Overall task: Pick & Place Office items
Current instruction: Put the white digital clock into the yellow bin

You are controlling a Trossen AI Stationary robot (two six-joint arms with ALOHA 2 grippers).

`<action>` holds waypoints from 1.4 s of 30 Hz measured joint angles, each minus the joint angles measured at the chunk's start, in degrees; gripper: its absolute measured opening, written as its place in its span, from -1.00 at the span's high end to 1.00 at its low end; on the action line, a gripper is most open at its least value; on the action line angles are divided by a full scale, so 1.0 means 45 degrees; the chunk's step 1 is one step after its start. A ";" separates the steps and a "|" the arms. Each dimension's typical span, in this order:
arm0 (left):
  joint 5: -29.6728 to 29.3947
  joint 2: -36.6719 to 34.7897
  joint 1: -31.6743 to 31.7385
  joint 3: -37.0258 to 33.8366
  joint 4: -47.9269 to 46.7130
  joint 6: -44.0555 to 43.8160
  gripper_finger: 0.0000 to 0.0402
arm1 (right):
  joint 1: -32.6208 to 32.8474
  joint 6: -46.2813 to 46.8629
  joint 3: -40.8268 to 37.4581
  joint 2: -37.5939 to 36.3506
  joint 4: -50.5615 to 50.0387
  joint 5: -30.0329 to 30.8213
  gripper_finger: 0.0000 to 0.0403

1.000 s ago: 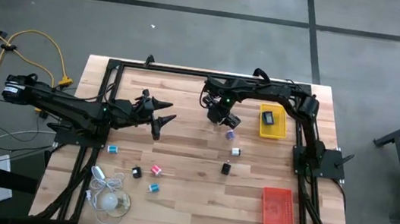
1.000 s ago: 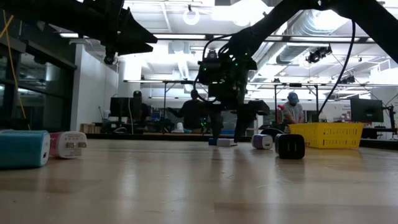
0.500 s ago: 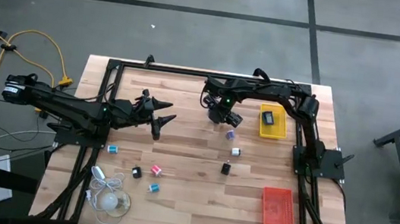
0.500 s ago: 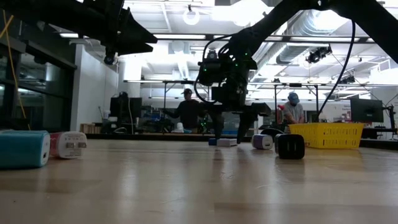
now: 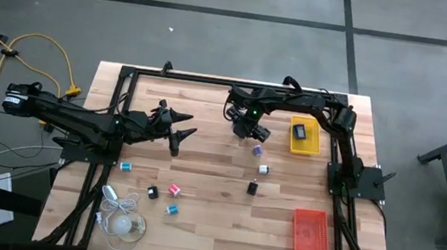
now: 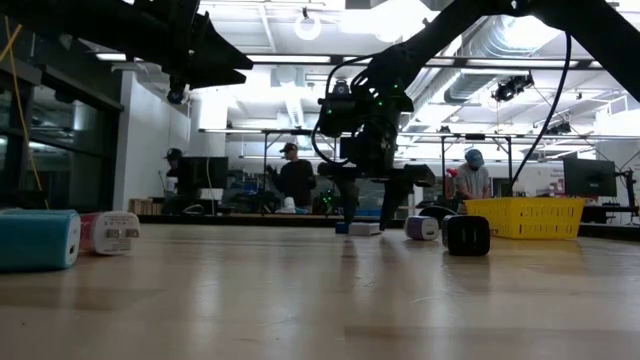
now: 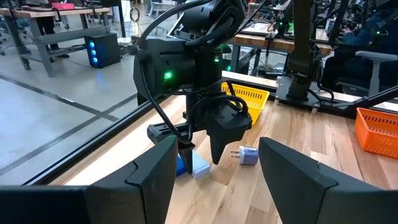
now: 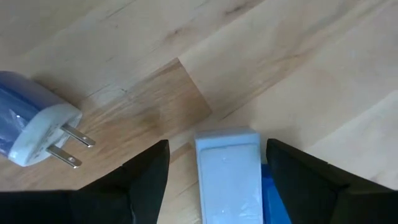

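Right gripper (image 5: pixel 258 134) poised over a pale blue-and-white rectangular block (image 8: pixel 229 180), jaws spread wide and empty.

Upper centre of the high view: the dark fingers straddle that block on the wooden table (image 5: pixel 205 204), one to each side, no squeeze showing. Just beside it lies a purple plug adapter with two metal prongs (image 8: pixel 34 126). Left gripper (image 5: pixel 181 135) hangs at centre-left, jaws wide too, nothing in them. More small items dot the lower-left boards: a teal cube (image 6: pixel 38 239) next to a pink-and-white plug (image 6: pixel 108 231); a black cube (image 6: pixel 466 235) sits mid-table. Yellow plastic tray (image 5: pixel 305 138) upper right, orange plastic tray (image 5: pixel 311 233) lower right.
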 joint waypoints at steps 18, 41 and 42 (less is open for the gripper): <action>0.0000 0.0000 0.0000 0.0000 0.0000 0.0000 -0.09 | 0.0000 -0.0355 0.0000 -0.0005 0.0083 -0.0102 0.04; 0.0000 0.0000 0.0002 0.0000 0.0079 0.0000 -0.09 | 0.0078 -0.0096 0.0031 0.0484 -0.0358 -0.0079 0.04; 0.0000 -0.0001 0.0005 0.0000 0.0085 0.0004 -0.09 | 0.0083 -0.0117 0.0029 0.0486 -0.0320 -0.0079 0.04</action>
